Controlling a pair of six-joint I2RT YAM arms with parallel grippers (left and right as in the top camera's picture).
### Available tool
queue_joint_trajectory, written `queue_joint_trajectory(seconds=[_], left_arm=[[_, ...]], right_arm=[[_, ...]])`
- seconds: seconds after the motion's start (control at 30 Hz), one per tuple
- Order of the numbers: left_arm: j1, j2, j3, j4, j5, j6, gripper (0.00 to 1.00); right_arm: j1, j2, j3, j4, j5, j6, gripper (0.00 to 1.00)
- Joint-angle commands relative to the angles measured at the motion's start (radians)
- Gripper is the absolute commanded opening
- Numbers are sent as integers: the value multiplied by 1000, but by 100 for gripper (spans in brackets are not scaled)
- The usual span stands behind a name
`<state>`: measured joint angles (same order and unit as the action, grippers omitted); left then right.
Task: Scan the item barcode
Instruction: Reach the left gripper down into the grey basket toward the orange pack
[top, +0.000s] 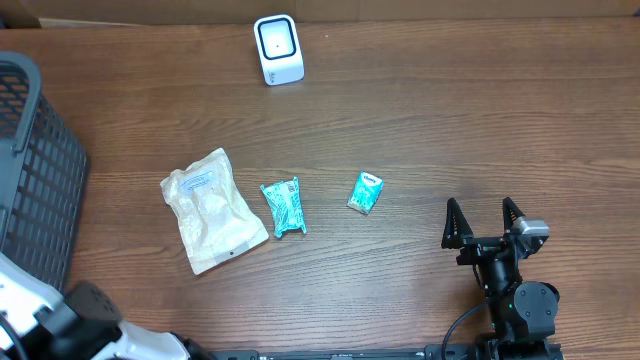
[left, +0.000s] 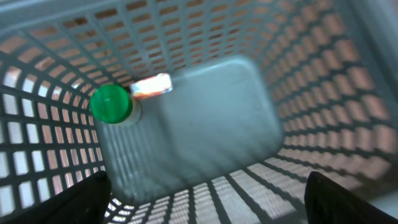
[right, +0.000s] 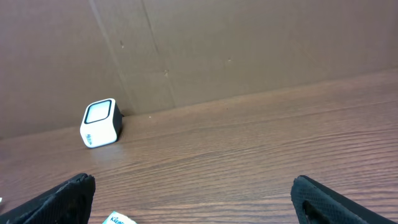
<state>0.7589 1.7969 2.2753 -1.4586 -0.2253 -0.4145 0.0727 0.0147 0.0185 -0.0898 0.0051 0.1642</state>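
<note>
Items lie mid-table: a small teal carton (top: 366, 192) (lettering begins "Klee"), a crinkled teal packet (top: 284, 207) and a translucent white pouch (top: 212, 210), its label unreadable, with the white rounded-cube scanner (top: 278, 49) well behind. The right gripper (top: 480, 215) stands spread wide and empty near the carton. The left gripper (left: 214, 202), fingers also apart holding nothing, hangs above the grey lattice basket (left: 323, 74) over a blurred pale green-capped bottle (left: 205, 124).
</note>
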Motion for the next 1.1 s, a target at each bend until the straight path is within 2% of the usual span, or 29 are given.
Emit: queue_joint_trajectory(seconds=[0.0,0.17,0.57,0.67,0.83,1.07], left_arm=[[28,66,-18,8,35,18,83],[39,146,-24,60,10,57,84],[134,330,-50,183,38,377,82],[155,380,-61,199,36,399,81],[176,454,-63,209,34,465,70],[188,515,-63,245,-29,475,70]], right_arm=[[-1,-12,-11,6,4,2,100],[-1,-12,-11,6,4,2,100],[-1,-12,-11,6,4,2,100],[-1,-12,-11,6,4,2,100],[-1,-12,-11,6,4,2,100],[-1,-12,-11,6,4,2,100]])
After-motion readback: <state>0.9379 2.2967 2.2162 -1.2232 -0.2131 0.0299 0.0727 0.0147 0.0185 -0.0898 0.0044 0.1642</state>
